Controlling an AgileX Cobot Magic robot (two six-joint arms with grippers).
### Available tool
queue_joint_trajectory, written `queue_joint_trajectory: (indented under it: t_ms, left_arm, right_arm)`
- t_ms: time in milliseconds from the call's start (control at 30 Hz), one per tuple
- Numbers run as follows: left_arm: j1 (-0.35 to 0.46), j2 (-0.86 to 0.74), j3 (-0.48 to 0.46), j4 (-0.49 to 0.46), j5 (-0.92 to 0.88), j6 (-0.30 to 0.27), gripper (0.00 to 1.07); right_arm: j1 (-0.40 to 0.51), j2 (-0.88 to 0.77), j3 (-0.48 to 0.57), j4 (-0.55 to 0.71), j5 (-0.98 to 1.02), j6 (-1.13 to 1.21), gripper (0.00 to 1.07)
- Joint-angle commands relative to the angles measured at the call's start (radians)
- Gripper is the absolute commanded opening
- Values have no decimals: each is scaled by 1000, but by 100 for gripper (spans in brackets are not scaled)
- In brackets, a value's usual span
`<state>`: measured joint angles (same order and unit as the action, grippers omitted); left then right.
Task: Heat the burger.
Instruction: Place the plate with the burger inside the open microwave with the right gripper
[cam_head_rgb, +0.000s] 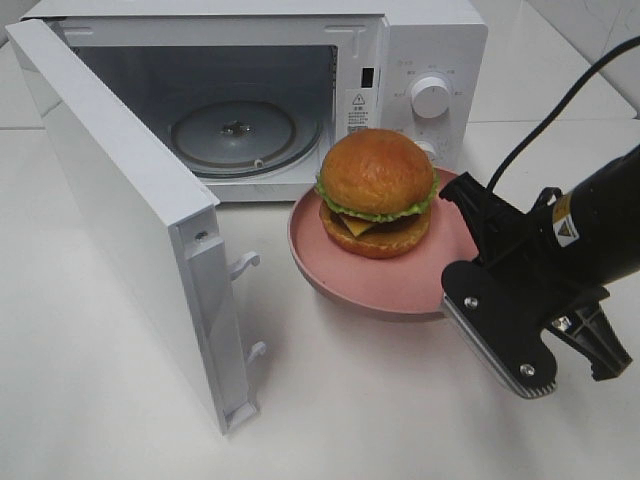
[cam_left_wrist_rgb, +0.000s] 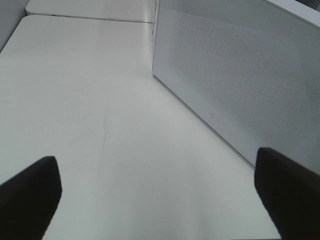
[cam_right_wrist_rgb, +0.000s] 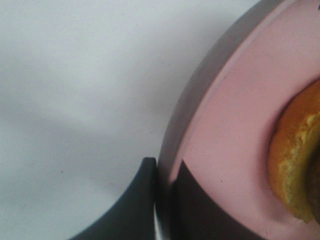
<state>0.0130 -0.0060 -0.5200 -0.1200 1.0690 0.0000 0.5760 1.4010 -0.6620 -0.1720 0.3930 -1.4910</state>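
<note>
You see the white box-shaped microwave oven (cam_head_rgb: 425, 55) at the far side, door open leftward. Near it, the round pink plate (cam_head_rgb: 372, 287) carries the tall golden-bunned burger (cam_head_rgb: 377, 190). Your right gripper (cam_right_wrist_rgb: 165, 197) pinches the plate's right rim; your left gripper (cam_left_wrist_rgb: 156, 167) stands spread wide.

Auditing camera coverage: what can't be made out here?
Left claw: outside the exterior high view; left wrist view's edge crops its fingers.
Burger: right wrist view's edge leaves only a bun sliver.
Dial labels: too small, exterior high view.
Pink plate, right rim: hidden behind right claw, exterior high view.
</note>
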Motion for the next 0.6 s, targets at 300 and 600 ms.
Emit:
queue_joint_trajectory:
  t_ms: [300,600]
  left_arm:
    - [-2,-15,1,-3,-1,-8,99]
    - [-2,-15,1,-3,-1,-8,99]
  right_arm:
    - [68,-3,-54,-3,-94,25,0]
    - [68,56,-101,-3,-85,53,0]
